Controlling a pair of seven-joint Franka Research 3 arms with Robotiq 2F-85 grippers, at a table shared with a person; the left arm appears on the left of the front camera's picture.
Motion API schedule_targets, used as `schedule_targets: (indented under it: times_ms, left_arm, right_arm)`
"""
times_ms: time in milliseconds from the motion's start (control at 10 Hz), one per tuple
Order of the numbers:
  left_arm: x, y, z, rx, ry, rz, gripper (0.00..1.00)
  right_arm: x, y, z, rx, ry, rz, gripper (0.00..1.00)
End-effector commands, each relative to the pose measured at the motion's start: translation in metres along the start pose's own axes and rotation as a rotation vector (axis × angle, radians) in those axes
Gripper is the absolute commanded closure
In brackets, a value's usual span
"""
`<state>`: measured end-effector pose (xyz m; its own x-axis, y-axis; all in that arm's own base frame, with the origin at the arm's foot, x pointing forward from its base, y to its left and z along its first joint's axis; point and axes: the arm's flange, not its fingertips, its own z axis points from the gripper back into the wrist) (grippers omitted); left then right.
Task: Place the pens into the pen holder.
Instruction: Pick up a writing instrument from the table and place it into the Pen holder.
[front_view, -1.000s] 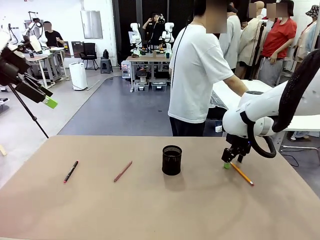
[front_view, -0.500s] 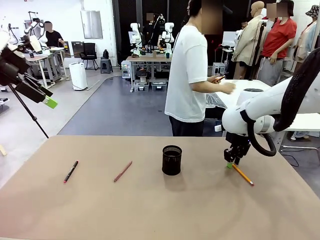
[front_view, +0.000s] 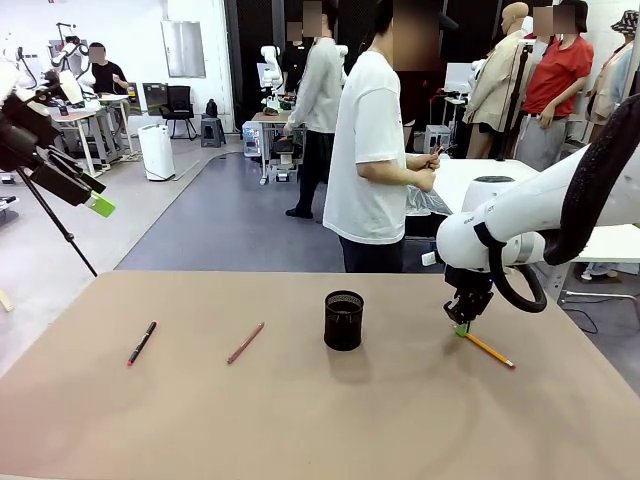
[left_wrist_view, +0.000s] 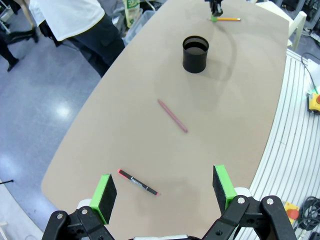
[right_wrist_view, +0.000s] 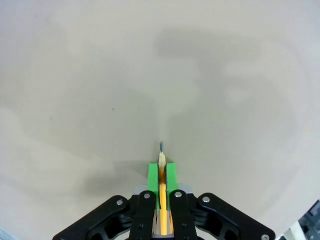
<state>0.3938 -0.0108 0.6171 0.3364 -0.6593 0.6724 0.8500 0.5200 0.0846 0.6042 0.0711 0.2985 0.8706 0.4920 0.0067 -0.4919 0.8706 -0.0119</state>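
Orange-yellow wooden pencil (right_wrist_view: 162, 172) is pinched tight between the green pads of the right gripper (front_view: 462, 326). Its sharpened tip pokes out just past the pads and points along the tan tabletop (front_view: 300, 420). From the front, the rest of the pencil slants away toward the robot's right, low by the table (can't tell if the far end touches it or sits just off it).

All that is to the right of the small black wire-mesh cylindrical pen holder (front_view: 343, 320), which stands upright near the middle of the table, apart from the gripper. Left of the holder lies the thin reddish-pink pen (front_view: 245, 343). Further left is the black pen with red ends (front_view: 141, 343). Both are flat on the table and well apart from each other.

The left gripper (left_wrist_view: 162, 187) hangs high off the table's left end with its fingers spread wide, and the black pen shows on the table beneath it in its wrist view.
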Motion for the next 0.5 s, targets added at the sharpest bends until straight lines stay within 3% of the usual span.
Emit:
schedule_targets:
  times_ms: [0,200,400]
  left_arm:
    - [0.0,0.001,0.001,-0.003,-0.005,-0.001,0.0]
    - [0.0,0.001,0.001,-0.003,-0.005,-0.001,0.0]
    - [0.0,0.001,0.001,-0.003,-0.005,-0.001,0.0]
  right_arm:
    - [-0.007,0.0,0.004,0.155,-0.063,0.047,1.0]
    - [-0.017,-0.011,0.03,0.395,-0.214,0.157,1.0]
    - [-0.034,-0.024,0.059,0.531,-0.375,0.308,1.0]
